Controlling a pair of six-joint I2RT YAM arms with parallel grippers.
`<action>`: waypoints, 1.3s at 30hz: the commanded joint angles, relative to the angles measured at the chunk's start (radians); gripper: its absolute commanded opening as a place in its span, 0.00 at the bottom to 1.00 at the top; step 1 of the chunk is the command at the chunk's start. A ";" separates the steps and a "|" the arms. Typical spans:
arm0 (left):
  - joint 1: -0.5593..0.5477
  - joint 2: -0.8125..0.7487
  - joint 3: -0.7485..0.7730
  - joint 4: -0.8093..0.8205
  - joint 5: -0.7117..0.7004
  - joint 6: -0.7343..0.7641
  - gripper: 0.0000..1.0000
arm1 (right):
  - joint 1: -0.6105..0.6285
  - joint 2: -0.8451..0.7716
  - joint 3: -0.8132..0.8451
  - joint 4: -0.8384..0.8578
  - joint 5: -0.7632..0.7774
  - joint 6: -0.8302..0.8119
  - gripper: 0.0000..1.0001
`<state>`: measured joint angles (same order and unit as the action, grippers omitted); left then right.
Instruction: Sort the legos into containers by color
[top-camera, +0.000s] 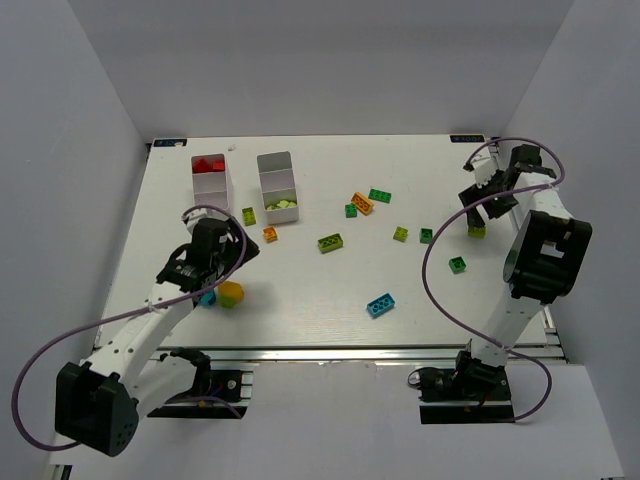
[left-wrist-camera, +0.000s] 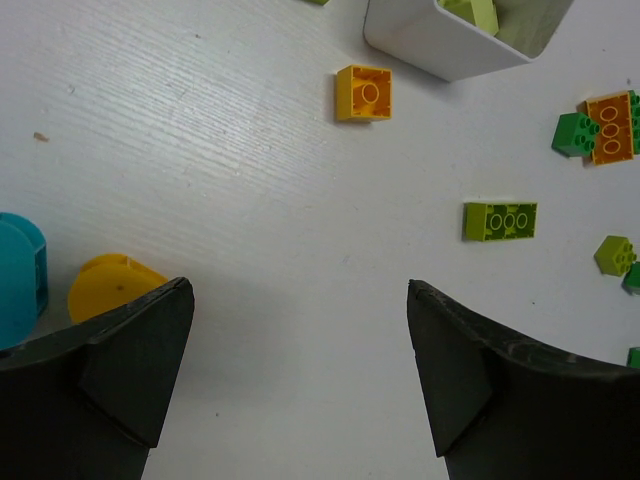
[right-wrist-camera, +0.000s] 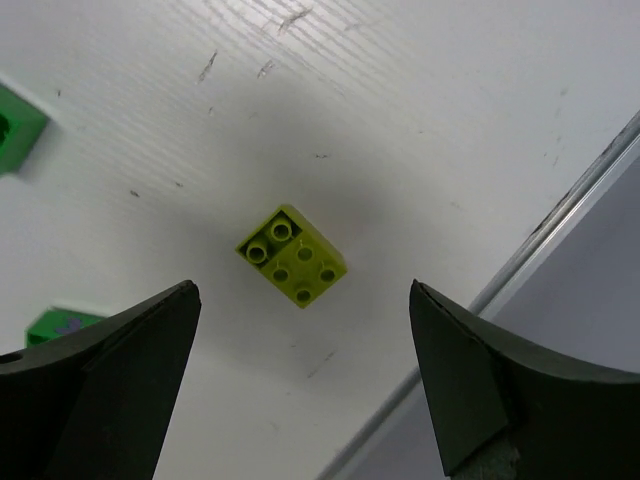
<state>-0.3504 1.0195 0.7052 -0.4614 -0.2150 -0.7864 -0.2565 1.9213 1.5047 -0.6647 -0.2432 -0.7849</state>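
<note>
Legos (top-camera: 330, 242): small studded bricks, lime, green, orange, cyan; left fingers (left-wrist-camera: 110, 370) and right fingers (right-wrist-camera: 110, 380) spread.

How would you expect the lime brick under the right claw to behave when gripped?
Probably stiff and light: the lime brick looks like moulded plastic. Lying flat, studs up, it should not roll, though its smooth sides might slip.

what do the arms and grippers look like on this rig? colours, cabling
Both arms match: the left arm and right arm have white links with black joint housings and black bases. A thin purple cable loops loosely along each. The left gripper and right gripper have matte black, wedge-shaped fingers. No markings legible.
</note>
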 joint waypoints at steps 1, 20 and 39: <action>0.004 -0.071 -0.038 -0.002 0.017 -0.072 0.96 | -0.001 0.011 0.071 -0.120 -0.039 -0.347 0.89; 0.004 -0.154 -0.042 -0.083 0.002 -0.125 0.96 | 0.000 0.179 0.091 -0.205 -0.028 -0.703 0.76; 0.004 -0.190 -0.058 -0.085 -0.044 -0.162 0.96 | 0.337 -0.016 0.146 -0.245 -0.356 -0.478 0.00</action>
<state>-0.3504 0.8528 0.6456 -0.5495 -0.2306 -0.9432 -0.0906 2.0197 1.6157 -0.9211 -0.4358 -1.4002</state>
